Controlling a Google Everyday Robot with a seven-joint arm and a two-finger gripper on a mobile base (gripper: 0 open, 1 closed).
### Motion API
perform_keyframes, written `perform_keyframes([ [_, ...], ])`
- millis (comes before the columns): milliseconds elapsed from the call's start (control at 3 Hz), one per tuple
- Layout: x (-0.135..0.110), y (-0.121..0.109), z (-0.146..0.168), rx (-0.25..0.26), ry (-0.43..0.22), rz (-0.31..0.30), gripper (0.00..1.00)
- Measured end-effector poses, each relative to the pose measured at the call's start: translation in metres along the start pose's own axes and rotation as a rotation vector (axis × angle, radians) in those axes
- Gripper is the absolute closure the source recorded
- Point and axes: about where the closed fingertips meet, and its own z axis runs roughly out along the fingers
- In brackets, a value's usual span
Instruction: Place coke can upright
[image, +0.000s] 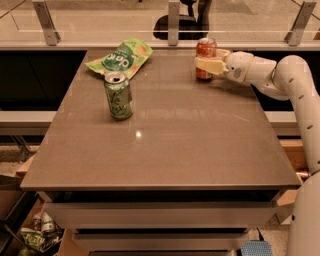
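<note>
Coke can (205, 48) stands long axis vertical at 1 o'clock on the counter (175, 145), being released by my end effector (204, 62), which reaches in from 3 o'clock. I judge release is under way.

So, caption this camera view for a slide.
Gripper releases the upright coke can near the table's far edge; green can stands apart.

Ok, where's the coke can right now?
The coke can stands upright at the far right of the table, being released by the gripper reaching in from the right; the green can and green snack bag sit apart to its left.
</note>
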Motion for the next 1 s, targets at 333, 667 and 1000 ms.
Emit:
perform_keyframes([
  [333,0.0003,0.0017,0.0036,-0.005,0.000,0.001,0.45],
  [667,0.0005,0.0035,0.0072,-0.011,0.000,0.002,0.22],
  [1000,0.0008,0.0059,0.0120,-0.018,0.000,0.003,0.00],
])
